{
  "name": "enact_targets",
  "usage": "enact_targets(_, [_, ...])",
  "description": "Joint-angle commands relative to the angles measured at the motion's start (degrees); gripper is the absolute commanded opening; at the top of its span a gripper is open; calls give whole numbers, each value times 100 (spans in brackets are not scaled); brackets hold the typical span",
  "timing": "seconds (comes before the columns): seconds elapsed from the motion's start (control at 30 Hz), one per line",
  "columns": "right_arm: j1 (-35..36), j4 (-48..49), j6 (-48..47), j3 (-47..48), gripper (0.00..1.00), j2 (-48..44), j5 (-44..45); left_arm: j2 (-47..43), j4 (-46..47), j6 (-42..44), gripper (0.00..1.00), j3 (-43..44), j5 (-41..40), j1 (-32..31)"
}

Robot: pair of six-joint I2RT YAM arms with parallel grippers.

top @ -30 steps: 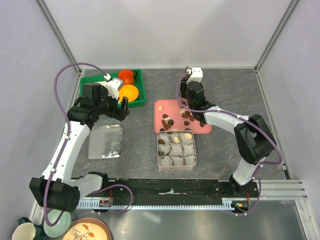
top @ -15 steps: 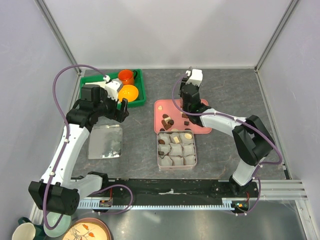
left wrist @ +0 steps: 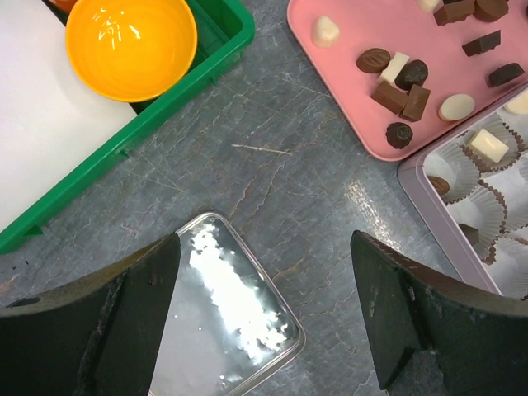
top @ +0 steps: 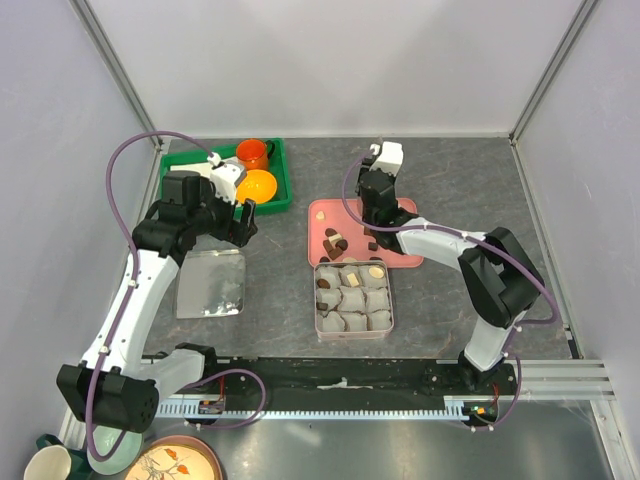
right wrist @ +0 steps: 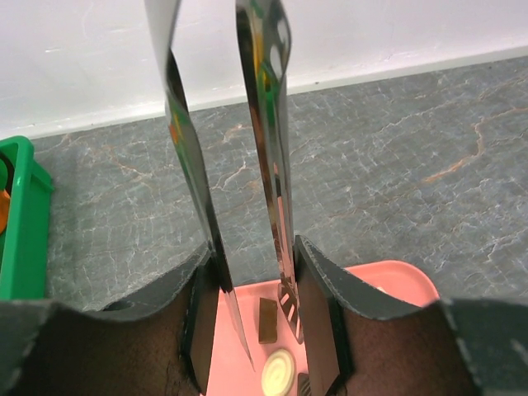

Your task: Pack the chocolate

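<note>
Right gripper: the right gripper [right wrist: 256, 289] was partly closed on a pair of long shiny metal tongs [right wrist: 264, 124]. It clamped both blades between its fingers, so that a squeeze would presumably work the tips on pieces too small for bare fingers.
Tong tips: the tips stood apart and pointed down at the flat pink plastic tray [left wrist: 429, 45]. In the wrist view a dark brown rectangular piece [right wrist: 266, 320] lay on the tray between them. Whether the tips touched it could not be told.
Chocolate: most of the small dark brown and pale cream chocolate pieces [left wrist: 374, 59] lay loose on the pink tray. A few already sat in cups at the far side of the tin.
Tin: the square pale metal tin lined with grey paper cups [top: 392, 305] sat just near of the pink tray, almost touching it, which probably kept each carry short.
Lid: the shiny rectangular metal lid [left wrist: 227, 322] lay flat, well left of the tin, leaving the cups uncovered for filling.
Left gripper: the left gripper [left wrist: 264, 264] was spread wide and empty. It hung over the grey stone-patterned table [left wrist: 272, 165] between the lid and the green plastic tray [left wrist: 223, 49], seemingly parked clear of the work.
Progress: early, judging by the many unfilled cups.
</note>
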Motion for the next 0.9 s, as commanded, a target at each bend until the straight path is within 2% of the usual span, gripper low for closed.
enact_targets(0.0, [24,198,167,168,47,144,-7,-137,215,219,91,-44,10,29])
enact_targets(0.3, [33,75,246,186,46,461,-42,-190,224,254,91,-88,-34,29])
enact_targets(0.4, [42,102,237,195,43,496,-86,-181,233,263,91,-114,-25,29])
enact_targets(0.5, [33,180,159,169,33,374,-262,-199,250,272,91,-158,-43,29])
enact_targets(0.7, [33,594,-246,-33,22,-117,-1069,-207,259,272,91,-185,-52,29])
enact_targets(0.87, [24,848,-474,-393,17,-777,-2026,-260,259,289,91,-185,-60,29])
